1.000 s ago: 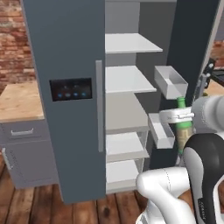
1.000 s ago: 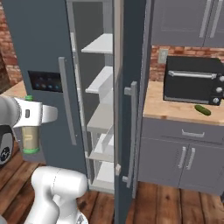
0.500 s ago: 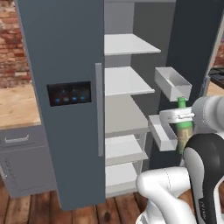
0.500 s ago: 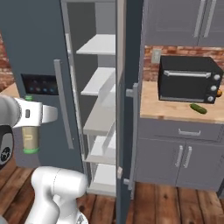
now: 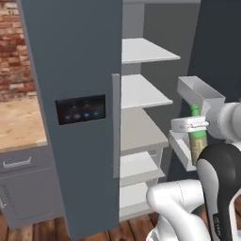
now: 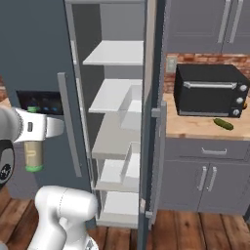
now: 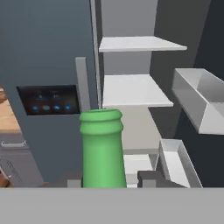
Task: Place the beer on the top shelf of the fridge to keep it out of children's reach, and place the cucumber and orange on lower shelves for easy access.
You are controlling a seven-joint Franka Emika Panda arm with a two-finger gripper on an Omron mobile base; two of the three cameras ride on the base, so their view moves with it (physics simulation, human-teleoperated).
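Beer (image 5: 197, 139) pinched upright in my pincer (image 7: 109, 181), neck poking up in hand view, held just outside the open fridge (image 6: 36, 58). Top shelf (image 5: 148, 51) sits well above the bottle. Cucumber (image 6: 223, 123) lies on the bench (image 6: 205, 127) by the oven (image 6: 210, 90). Risks as I see them: door bins (image 5: 200, 94) sit ahead and to the right of the bottle, so veering right on the way in could clip one; tall neck could catch the shelf edge and twist the bottle loose

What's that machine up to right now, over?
Pincer shut on beer, bottle upright. Fridge open, top shelf bare ahead. Door bins near the path, over.
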